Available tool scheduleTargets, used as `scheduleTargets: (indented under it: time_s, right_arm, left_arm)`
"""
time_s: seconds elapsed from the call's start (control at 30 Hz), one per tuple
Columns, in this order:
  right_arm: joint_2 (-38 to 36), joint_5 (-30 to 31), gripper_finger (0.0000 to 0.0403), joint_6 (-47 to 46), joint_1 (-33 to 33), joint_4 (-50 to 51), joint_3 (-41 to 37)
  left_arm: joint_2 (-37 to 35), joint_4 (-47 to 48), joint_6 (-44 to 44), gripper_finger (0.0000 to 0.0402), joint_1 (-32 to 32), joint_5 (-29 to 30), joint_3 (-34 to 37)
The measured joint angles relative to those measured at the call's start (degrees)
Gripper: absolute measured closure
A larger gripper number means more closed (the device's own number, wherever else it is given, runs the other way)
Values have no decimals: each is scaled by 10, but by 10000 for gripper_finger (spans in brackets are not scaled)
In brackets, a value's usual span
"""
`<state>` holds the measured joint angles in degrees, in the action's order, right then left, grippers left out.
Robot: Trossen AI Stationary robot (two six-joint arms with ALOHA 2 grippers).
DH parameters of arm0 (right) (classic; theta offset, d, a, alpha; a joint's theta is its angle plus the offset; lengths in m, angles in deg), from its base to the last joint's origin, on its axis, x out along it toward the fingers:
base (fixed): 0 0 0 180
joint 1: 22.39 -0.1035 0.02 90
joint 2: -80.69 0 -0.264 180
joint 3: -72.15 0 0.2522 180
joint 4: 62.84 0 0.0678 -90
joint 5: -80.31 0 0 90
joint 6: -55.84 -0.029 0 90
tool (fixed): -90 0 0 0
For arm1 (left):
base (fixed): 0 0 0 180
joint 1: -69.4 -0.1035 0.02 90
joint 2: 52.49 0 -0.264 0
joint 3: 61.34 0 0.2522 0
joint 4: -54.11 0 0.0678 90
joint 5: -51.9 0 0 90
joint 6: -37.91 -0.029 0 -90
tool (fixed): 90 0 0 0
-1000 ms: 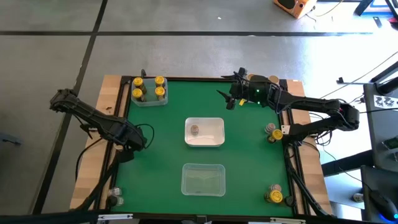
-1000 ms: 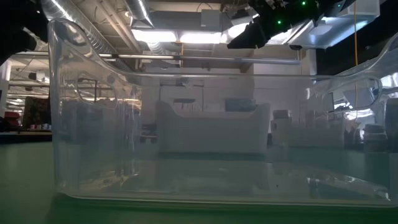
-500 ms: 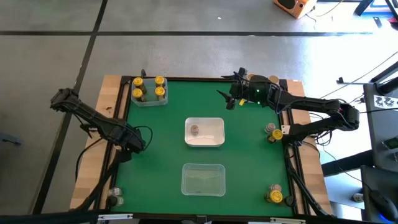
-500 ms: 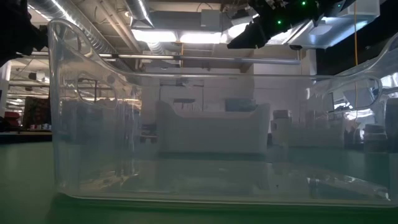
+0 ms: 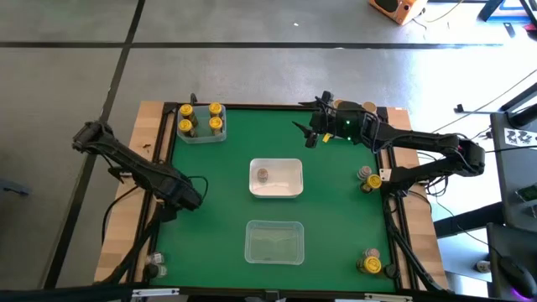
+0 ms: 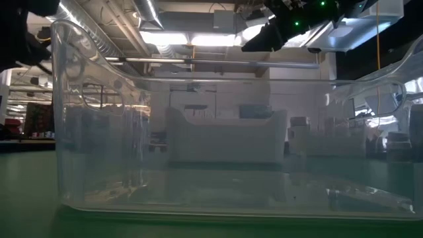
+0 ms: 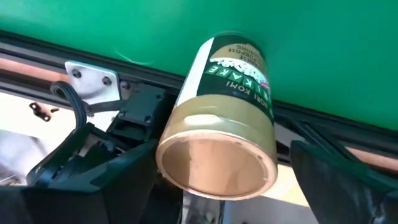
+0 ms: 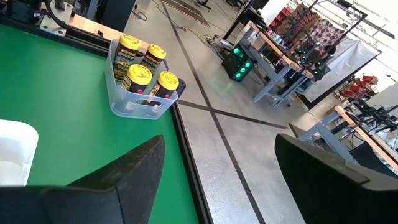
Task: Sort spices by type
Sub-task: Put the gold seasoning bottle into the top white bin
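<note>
1. Left gripper [image 5: 190, 200] is left of the white bin [image 5: 295, 168], at the edge of the green mat [image 5: 336, 218]. Likely there to take a stray jar for sorting.
2. Left wrist view: the tan-lid spice jar [image 7: 217, 124] sits between its fingers [image 7: 68, 180], tilted, lid toward the cam, base toward the mat. One finger is close by the lid and the other shows a thin gap. They're not clamped on it yet, only around it.
3. Right gripper [image 5: 309, 134] hangs beyond the white bin, near the mat's far edge. Its fingers are spread w/ nothing between; looks to be waiting.
4. Sorted so far, judging by layout:
   - Four yellow-lid jars [image 5: 200, 120] in a small bin [image 5: 200, 137], far-left of the white bin.
   - One grey-lid jar [image 5: 263, 174] inside the white bin.
5. More jars [image 5: 366, 176] stand right of the white bin at the mat's edge. The clear bin [image 5: 252, 243] lies just nearer the cam than the white bin, prob. for another type.
</note>
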<state>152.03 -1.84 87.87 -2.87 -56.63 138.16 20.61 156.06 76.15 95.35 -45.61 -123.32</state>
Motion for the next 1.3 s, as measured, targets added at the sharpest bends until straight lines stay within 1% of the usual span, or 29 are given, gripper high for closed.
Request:
scheduleTargets:
  time_s: [0.2,0.4,0.5,0.67,0.8,1.0,1.2,1.3]
  right_arm:
    - [0,0,97,0,0,0,0]
    - [0,0,97,-1,0,0,0]
    - [0,0,97,-1,0,0,0]
    - [0,0,97,-1,0,0,0]
    - [0,0,97,-1,0,0,0]
    - [0,0,97,-2,0,0,0]
    - [0,0,97,-2,0,0,0]
    - [0,0,97,-20,0,0,0]
  left_arm:
    - [39,-14,-34,62,0,-1,5]
    - [52,-21,-63,66,0,0,8]
    - [52,-21,-64,82,0,0,10]
    - [51,-17,-61,126,-1,-7,10]
    - [51,-18,-32,127,-11,-6,6]
    - [52,-10,1,127,-56,6,-37]
    - [52,-3,9,123,-122,36,-111]
    - [52,-6,8,124,-154,58,-154]
